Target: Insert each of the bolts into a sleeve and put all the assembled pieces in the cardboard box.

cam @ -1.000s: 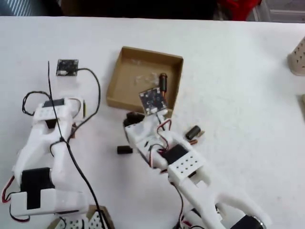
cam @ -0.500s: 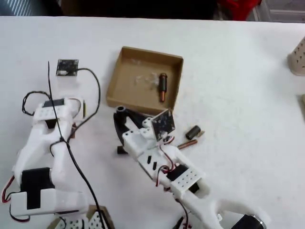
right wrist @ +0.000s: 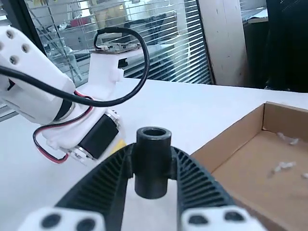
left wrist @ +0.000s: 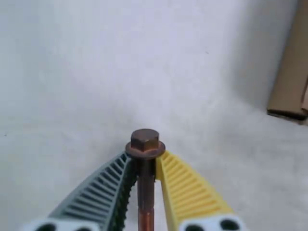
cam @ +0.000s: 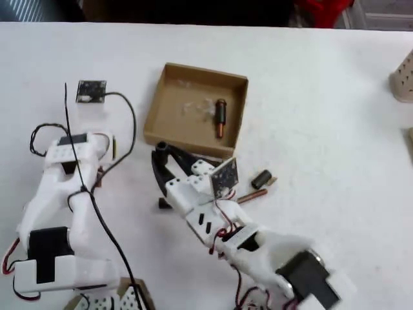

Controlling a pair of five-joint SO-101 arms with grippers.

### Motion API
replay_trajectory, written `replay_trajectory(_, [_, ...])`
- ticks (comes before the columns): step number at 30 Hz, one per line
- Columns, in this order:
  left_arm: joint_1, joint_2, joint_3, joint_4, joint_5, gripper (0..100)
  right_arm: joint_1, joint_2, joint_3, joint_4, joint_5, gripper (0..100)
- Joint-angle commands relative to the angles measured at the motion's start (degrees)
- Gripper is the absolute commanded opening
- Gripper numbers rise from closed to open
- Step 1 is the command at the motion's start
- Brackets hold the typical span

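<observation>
Among the bolts across the high view: 1 seated in a sleeve as an assembled piece [cam: 220,117], lying inside the cardboard box [cam: 193,70] along its right wall; 1 loose bolt [cam: 251,196], bare copper, flat on the bench [cam: 329,103] in front of the box's near right corner. Just beside that bolt, toward the box, a loose sleeve [cam: 261,179] with a glint of copper at 1 end; whether filled, hard to tell. Right gripper [cam: 163,155] just off the box's near wall by the near left corner, black fingers [cam: 156,166] clenched on an upright held sleeve [cam: 161,147]. Another dark sleeve [cam: 164,204] on the bench, partly under the right arm [cam: 258,242]. Left arm [cam: 55,194] folded near the bench's left edge, well apart from the box.

Left wrist view: left gripper [left wrist: 145,159] clamped tight on a held bolt [left wrist: 145,143], hex head just past the tips of the grey and yellow fingers [left wrist: 185,192], shank pinched between them, bare bench beneath. Corner of the cardboard box farther off.

Right wrist view: right gripper grasping the held sleeve, open bore facing up, ribbed black fingers pressed to both sides. Cardboard box just beyond, brown walls and part of the floor visible; left arm farther off across the bench.
</observation>
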Motion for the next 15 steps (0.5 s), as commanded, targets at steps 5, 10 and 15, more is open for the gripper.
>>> replay_trajectory(5, [0.8,-3.3,-0.4,-0.7,-0.3,2,0.0,10.0,1.0,-13.8,0.0,1.6])
replay_trajectory(10, [0.9,-3.3,1.7,-5.1,-0.3,2,-2.2,10.2,7.2,-18.5,0.1,1.6])
replay_trajectory(15, [0.9,-3.4,2.1,-6.4,-0.3,2,-2.4,10.2,12.7,-23.7,0.2,1.6])
